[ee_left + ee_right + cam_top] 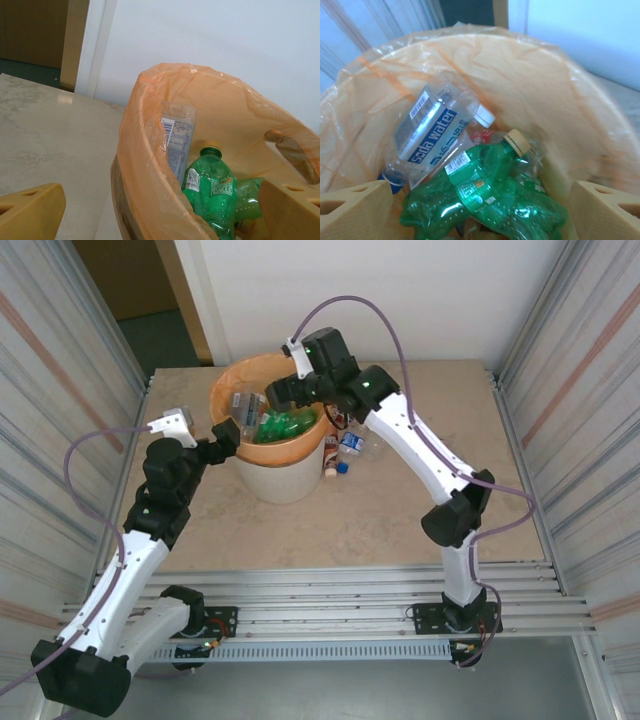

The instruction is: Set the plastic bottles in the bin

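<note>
Evidently several plastic bottles [485, 195] lie inside the bin [290, 482], upper centre of the overhead frame; loose bottles [352, 444] rest just right of it. Above the bin the right gripper [286, 390], beside its rim the left gripper [228, 436]: both gape empty. Probably light, crushable and slick, the loose ones want a mid-body pinch.

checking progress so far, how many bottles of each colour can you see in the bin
green bottles: 2
clear bottles: 2, one mostly buried with its white cap showing
total: 4 in sight in the bin; any underneath are hidden
</note>
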You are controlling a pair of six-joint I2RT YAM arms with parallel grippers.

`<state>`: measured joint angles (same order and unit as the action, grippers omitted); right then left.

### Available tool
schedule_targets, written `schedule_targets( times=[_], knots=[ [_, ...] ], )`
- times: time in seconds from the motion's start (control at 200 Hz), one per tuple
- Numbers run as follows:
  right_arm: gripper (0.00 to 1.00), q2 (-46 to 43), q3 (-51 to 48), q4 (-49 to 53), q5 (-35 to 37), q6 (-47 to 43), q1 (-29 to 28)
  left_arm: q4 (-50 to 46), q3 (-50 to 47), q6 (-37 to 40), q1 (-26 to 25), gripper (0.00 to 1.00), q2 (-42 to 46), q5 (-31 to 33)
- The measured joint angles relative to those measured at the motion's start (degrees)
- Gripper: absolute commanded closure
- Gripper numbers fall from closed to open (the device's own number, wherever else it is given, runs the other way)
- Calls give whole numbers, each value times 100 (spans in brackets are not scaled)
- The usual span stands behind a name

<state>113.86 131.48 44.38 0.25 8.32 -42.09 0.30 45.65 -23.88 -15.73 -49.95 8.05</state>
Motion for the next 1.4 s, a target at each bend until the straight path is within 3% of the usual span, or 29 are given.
schedule_targets(
  times=[0.255, 0.691, 0.982, 1.403],
  knots=[
    [0, -1080, -1091, -181, 304, 44, 365, 0, 0, 0, 0, 1, 0, 4],
    [2, -1528, -2579, 9, -50, 522, 2577, 0, 0, 0, 0, 1, 2, 7],
    [2, -1012, -2791, 291, -468, 492, 3508, 0, 0, 0, 0, 1, 2, 11],
    [2, 170, -2717, 341, -831, 146, 3926, -2, 0, 0, 2, 1, 2, 59]
  ],
)
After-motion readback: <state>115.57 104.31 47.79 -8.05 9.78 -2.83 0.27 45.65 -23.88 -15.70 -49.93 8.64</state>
